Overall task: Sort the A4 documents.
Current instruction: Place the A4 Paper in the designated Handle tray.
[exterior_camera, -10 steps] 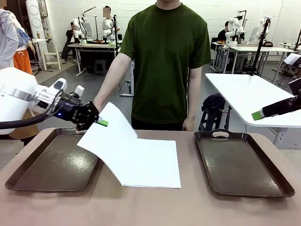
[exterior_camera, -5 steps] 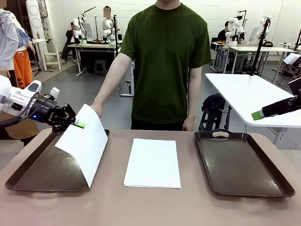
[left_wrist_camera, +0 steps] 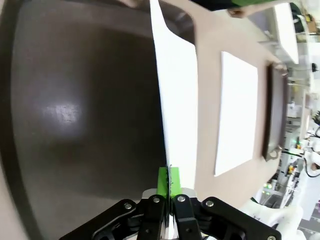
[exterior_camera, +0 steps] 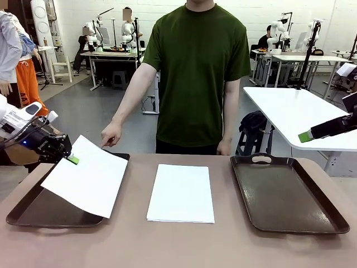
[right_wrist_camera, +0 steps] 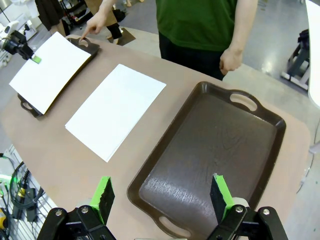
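Note:
My left gripper [exterior_camera: 70,158] is shut on the edge of one A4 document [exterior_camera: 86,181], a white sheet held tilted just above the left brown tray [exterior_camera: 28,212]. The left wrist view shows the green pads [left_wrist_camera: 163,181] pinching the sheet's edge [left_wrist_camera: 176,100] over the tray [left_wrist_camera: 75,110]. The other A4 documents [exterior_camera: 181,192] lie flat at the table's middle. My right gripper [right_wrist_camera: 161,195] hangs open and empty above the near end of the right tray [right_wrist_camera: 215,145]; its green tip [exterior_camera: 305,136] shows at the right.
A person in a green shirt stands at the far side, one hand [exterior_camera: 110,135] pointing down near the left tray's far corner. The right tray [exterior_camera: 287,192] holds nothing. Bare tabletop runs along the front edge.
My left gripper has carried the sheet leftwards off the middle stack to over the left tray, and the sheet now hangs flatter and lower. The right arm has not moved.

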Motion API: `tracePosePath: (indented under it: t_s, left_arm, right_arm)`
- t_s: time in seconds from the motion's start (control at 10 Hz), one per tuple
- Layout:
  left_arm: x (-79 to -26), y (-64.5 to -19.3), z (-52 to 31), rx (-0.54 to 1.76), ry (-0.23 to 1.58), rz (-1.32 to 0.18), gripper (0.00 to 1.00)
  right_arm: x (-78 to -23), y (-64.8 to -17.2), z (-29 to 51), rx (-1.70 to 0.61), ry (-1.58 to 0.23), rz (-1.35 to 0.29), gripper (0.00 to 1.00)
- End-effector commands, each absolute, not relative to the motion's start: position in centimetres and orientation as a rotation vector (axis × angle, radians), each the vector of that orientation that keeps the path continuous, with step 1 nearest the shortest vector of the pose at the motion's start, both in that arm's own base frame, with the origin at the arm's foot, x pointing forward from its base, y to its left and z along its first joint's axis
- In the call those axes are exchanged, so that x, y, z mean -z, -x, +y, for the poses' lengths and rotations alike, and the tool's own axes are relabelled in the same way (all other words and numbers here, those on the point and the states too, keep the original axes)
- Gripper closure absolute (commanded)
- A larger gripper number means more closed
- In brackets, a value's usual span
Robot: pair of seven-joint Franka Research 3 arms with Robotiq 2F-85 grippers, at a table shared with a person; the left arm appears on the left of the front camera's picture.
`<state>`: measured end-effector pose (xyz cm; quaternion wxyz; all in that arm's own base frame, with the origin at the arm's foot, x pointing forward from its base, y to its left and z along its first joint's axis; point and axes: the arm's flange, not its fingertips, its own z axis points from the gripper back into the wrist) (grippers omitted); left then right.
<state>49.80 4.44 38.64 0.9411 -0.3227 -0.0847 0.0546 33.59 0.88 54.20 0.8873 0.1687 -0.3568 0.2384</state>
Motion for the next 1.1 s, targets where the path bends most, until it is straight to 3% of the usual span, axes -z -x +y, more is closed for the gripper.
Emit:
tracePosePath:
  t_s: [0.0, 0.3, 0.8, 0.9, 1.0]
  left_arm:
    - [-38.8, -51.7, 4.8, -0.117, 0.596, -0.129, 0.99]
    - [-38.0, -53.9, 5.3, -0.139, 0.495, -0.156, 0.99]
    - [-36.8, -55.6, 4.2, -0.116, 0.360, -0.061, 0.99]
    - [-36.7, -55.6, 4.3, -0.104, 0.364, -0.061, 0.81]
    - [-36.7, -55.5, 4.2, -0.101, 0.360, -0.061, 0.81]
  right_arm:
    - [-54.1, -33.8, 0.8, -0.498, -0.371, -0.753, 0.00]
    - [-54.1, -33.8, 0.8, -0.498, -0.371, -0.753, 0.00]
    - [-54.1, -33.8, 0.8, -0.498, -0.371, -0.753, 0.00]
    - [-54.1, -33.8, 0.8, -0.498, -0.371, -0.753, 0.00]
    - [-54.1, -33.8, 0.8, -0.498, -0.371, -0.753, 0.00]
